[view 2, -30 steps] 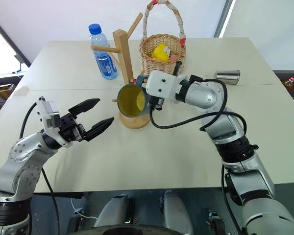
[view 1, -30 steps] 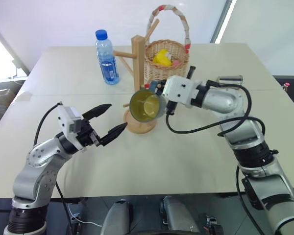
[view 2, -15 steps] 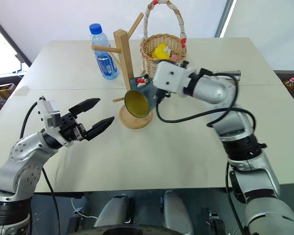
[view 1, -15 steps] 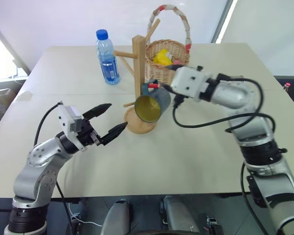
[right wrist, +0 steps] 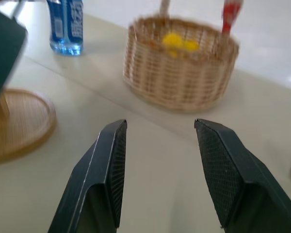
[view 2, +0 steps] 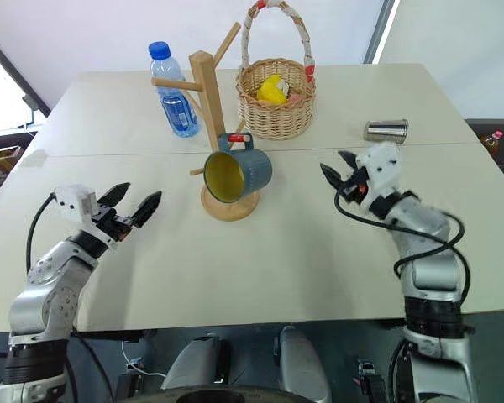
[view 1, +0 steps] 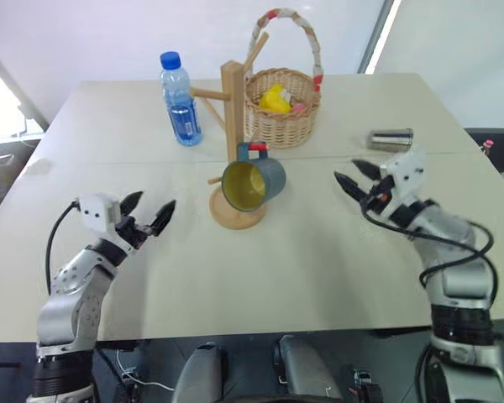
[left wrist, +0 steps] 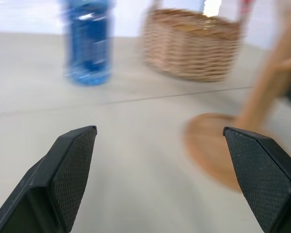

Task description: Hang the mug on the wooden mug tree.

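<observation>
Dark teal-blue ceramic, the mug (view 1: pixel 254 182) with its yellow-green interior is now hanging by its loop handle on a red-tipped peg of the light-wood mug tree (view 1: pixel 232 117), mouth tilting toward the camera; a second ago the right gripper was carrying it at the post. The right gripper (view 1: pixel 359 181) is now standing well apart from the mug, out to the right over the pale table (view 1: pixel 302 260), empty, its two black fingers spread. The left gripper (view 1: pixel 148 214) is sitting lower and further left than before, also empty with fingers spread wide, pointing across the table toward the tree's round disc base.

Both forearms are lying roughly level above the tabletop. The finger pads (right wrist: pixel 111 165) are showing a fine cross-hatched texture. Behind the tree a woven wicker basket (view 1: pixel 281 109) with a wrapped hoop handle is holding yellow items; a clear plastic water bottle (view 1: pixel 179 101) with a blue cap is standing upright to its left, and a small shiny metal can (view 1: pixel 391 139) is lying on its side to the right.
</observation>
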Controlling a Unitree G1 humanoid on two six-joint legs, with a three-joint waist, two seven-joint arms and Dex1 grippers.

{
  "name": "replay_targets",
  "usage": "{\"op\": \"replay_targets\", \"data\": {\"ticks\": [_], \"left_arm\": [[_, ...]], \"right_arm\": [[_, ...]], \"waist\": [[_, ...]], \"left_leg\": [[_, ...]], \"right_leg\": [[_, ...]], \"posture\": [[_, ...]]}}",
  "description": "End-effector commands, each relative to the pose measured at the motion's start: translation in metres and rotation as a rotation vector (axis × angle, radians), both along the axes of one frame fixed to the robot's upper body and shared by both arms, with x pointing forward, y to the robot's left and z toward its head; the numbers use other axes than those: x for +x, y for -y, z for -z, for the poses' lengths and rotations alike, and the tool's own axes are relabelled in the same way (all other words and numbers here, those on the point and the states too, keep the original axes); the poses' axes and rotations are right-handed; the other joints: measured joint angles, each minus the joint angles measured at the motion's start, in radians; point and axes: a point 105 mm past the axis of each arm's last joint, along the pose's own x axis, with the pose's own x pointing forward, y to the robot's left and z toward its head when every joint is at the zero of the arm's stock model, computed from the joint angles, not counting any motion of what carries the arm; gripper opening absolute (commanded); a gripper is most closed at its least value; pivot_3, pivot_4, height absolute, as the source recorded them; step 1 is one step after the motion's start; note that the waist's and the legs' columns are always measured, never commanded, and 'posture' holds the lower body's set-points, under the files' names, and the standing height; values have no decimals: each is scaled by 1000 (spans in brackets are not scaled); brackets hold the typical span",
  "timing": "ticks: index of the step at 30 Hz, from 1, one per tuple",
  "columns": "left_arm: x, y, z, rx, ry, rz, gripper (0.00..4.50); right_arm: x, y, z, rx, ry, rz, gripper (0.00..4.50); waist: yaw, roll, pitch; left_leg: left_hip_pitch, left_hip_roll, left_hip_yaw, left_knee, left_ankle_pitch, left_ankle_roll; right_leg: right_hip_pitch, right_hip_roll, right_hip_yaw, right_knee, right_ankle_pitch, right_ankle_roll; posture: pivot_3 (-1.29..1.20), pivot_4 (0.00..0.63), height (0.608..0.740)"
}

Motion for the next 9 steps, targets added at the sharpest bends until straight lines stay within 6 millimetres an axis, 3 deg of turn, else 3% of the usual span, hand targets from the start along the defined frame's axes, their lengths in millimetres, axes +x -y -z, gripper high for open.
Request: {"op": "replay_targets", "data": {"ticks": [1,9], "left_arm": [[-6,-25,4,41,10,-148,4500],[-10,-27,8,34,1,-169,4500]], "right_arm": [[2,12,11,57,29,75,2280],[4,12,29,80,15,79,2280]], "waist": [[1,0,0],[5,0,0]], "left_leg": [[0,0,0,0,0,0],[0,0,0,0,0,0]], "right_leg": [[0,0,0,0,0,0],[0,0,0,0,0,0]], "posture": [[0,150,740],[0,150,740]]}}
